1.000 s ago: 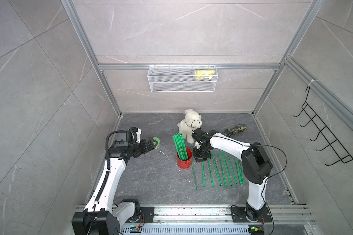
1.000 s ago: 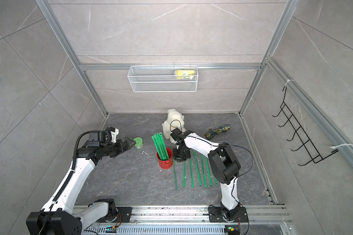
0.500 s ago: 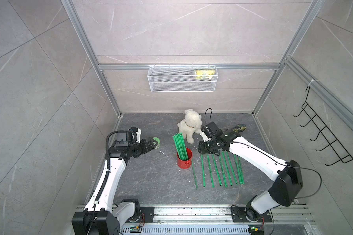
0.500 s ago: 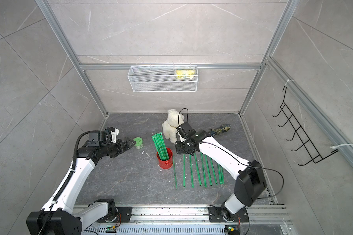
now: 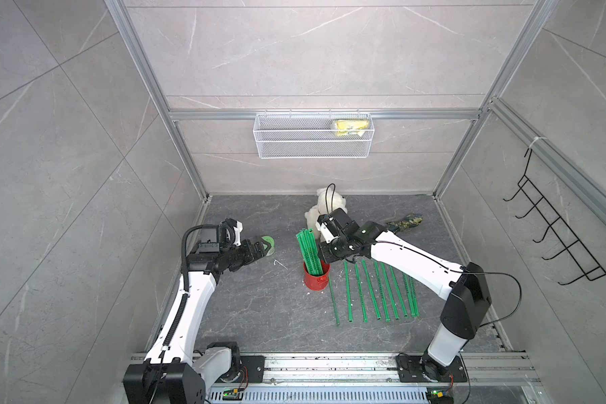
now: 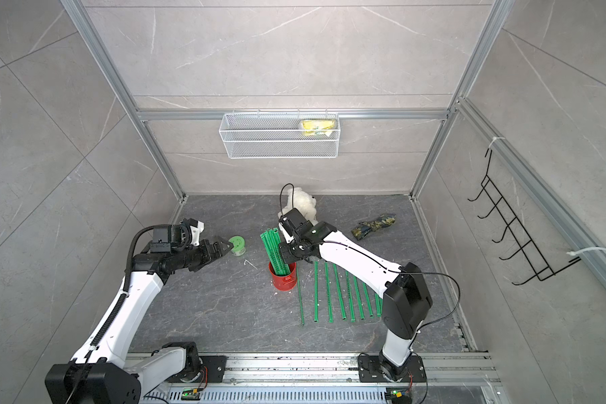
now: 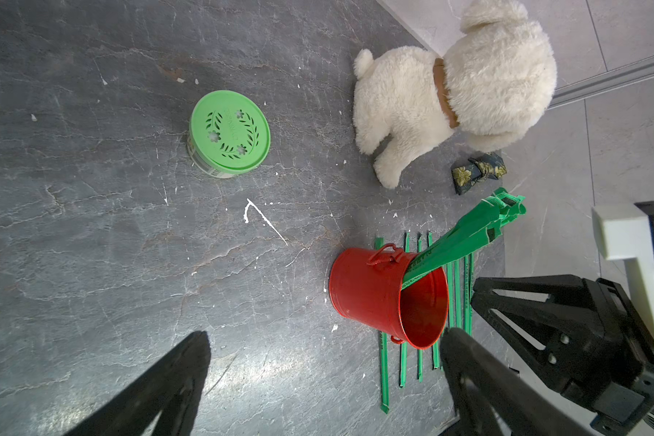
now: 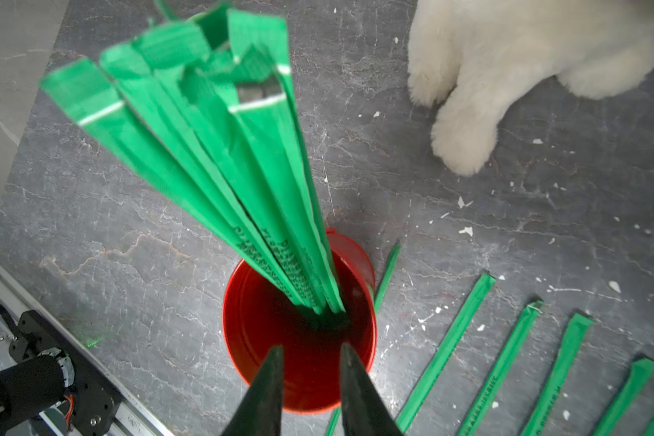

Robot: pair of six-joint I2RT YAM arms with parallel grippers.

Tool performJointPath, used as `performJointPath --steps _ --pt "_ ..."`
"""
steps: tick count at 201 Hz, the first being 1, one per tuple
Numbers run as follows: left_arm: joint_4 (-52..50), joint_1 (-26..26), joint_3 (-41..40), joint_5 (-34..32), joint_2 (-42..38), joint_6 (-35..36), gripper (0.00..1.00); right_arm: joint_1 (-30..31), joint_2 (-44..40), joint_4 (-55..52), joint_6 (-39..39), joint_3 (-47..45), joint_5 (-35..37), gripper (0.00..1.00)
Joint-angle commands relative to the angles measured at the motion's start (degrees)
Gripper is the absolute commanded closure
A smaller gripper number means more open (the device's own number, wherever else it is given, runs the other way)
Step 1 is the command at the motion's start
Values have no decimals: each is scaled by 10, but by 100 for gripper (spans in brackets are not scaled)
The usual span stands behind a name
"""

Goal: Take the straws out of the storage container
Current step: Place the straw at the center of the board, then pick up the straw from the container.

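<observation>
Black fingers of my right claw (image 8: 312, 349) are hanging just above the mouth of the red can (image 8: 250, 321). They are standing a little apart, with nothing between them. Half a second ago this claw was reaching over the row of straws (image 5: 375, 290) on the floor, and now it is coming back over the can. So I am judging that one more straw is delivered and the next pick is beginning.

The remaining straws (image 8: 219, 158) are standing in the can as a bundle, leaning toward my left side. The task is partly done, I think, not finished. My left claw (image 5: 263, 247) is waiting well apart from the can, its fingers spread wide and empty, near the green-lidded jar (image 7: 229, 134).

Behind the can a white plush dog (image 7: 393, 105) is sitting, and a dark patterned cloth piece (image 6: 373, 225) is lying further to my right. Everything is resting on a dark grey stone-like floor (image 5: 259, 314) speckled with white crumbs. Pale grey tiled walls in an aluminium frame are closing the room. A white wire basket (image 5: 312, 140) is hanging on the back wall, and a black hook rack (image 5: 557, 227) on the wall at my right.
</observation>
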Motion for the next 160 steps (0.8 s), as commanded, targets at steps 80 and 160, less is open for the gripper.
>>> performJointPath --steps 80,160 --pt "-4 -1 23 5 2 14 1 4 59 1 -20 41 33 69" --pt "-4 -1 23 6 1 14 0 4 82 7 -18 56 28 70"
